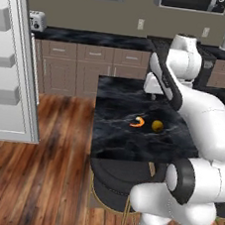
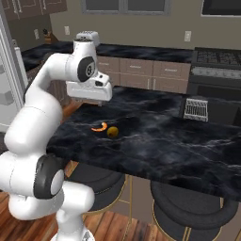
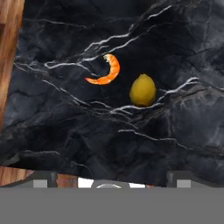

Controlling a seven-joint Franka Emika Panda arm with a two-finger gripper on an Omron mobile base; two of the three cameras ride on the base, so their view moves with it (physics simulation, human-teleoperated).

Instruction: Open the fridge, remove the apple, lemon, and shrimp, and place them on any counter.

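gripper (image 2: 100,102) hangs over the near-left part of the island counter (image 2: 188,141), jaws spread wide with nothing in them. shrimp (image 3: 106,70) and lemon (image 3: 142,90) lie side by side on the black marble, close but not touching. fridge (image 1: 13,62) stands open off to the left, white shelves showing.

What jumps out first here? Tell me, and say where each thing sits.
The orange shrimp and the yellow lemon stand out, lying close together but apart on the black marble island counter. The white arm's open gripper hangs above the counter beside them, holding nothing. At far left the fridge stands open.
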